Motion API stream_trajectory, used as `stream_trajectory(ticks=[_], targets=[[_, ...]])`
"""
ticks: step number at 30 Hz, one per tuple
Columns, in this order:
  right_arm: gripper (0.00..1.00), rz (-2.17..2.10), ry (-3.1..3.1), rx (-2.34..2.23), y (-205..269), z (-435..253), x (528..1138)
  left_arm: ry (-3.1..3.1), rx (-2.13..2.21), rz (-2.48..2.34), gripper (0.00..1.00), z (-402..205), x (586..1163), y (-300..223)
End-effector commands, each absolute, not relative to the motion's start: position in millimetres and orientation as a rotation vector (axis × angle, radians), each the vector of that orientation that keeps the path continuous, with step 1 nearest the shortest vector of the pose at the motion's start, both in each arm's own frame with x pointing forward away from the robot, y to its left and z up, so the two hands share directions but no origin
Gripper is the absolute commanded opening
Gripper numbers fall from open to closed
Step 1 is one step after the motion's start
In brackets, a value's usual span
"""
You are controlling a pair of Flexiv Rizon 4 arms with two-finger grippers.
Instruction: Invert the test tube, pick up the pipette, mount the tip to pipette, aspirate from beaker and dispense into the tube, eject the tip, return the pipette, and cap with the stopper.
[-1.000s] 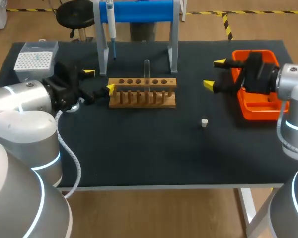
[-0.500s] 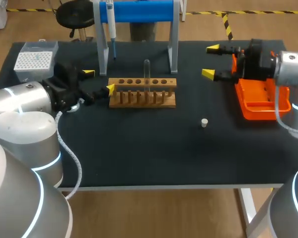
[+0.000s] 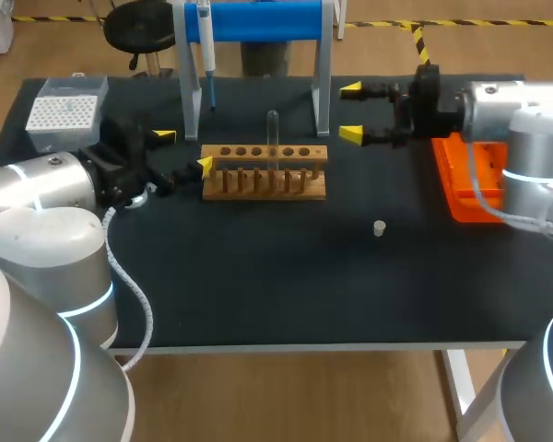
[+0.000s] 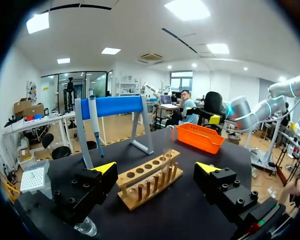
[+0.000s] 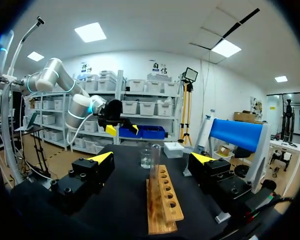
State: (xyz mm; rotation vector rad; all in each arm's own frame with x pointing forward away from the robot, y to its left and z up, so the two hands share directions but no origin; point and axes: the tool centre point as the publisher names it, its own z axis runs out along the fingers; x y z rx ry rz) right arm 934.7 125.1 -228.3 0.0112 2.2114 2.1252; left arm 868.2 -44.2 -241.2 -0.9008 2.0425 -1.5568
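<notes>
While the clear glass test tube (image 3: 273,127) stands upside down in the pale wooden rack (image 3: 264,172) on the black surface (image 3: 258,276), the right jaws hang spread wide and empty near one end of the rack, pointed at the tube. The left jaws rest released at the other end. Thin glass is probably light, slick and fragile, so grip it mid-length, gently, above the rim.

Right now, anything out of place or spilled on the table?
One thing stands out. The clear glass test tube stands upside down in the wooden rack; the small white stopper sits alone on the black table, no spill visible.
</notes>
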Motion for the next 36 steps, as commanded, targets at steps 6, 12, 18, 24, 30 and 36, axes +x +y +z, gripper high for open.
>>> stream_trajectory(ticks=[6,12,18,24,30,36], targets=[[1.00,2.158,2.272,-0.104,155.6,-247.0,943.2,2.036,-0.897,-1.564,1.00,-242.8,867.5,-43.3],[1.00,2.147,2.294,-0.104,172.5,-256.9,947.3,2.036,-0.897,-1.564,1.00,-242.8,867.5,-43.3],[1.00,2.132,2.313,-0.104,191.1,-262.3,951.2,2.036,-0.897,-1.564,1.00,-242.8,867.5,-43.3],[1.00,2.142,2.326,-0.105,205.6,-264.0,952.2,2.036,-0.897,-1.564,1.00,-242.8,867.5,-43.3],[1.00,2.147,2.339,-0.104,218.3,-268.2,951.6,2.036,-0.897,-1.564,1.00,-242.8,867.5,-43.3],[1.00,2.141,2.353,-0.063,228.6,-274.2,953.8,2.036,-0.897,-1.564,1.00,-242.8,867.5,-43.3]])
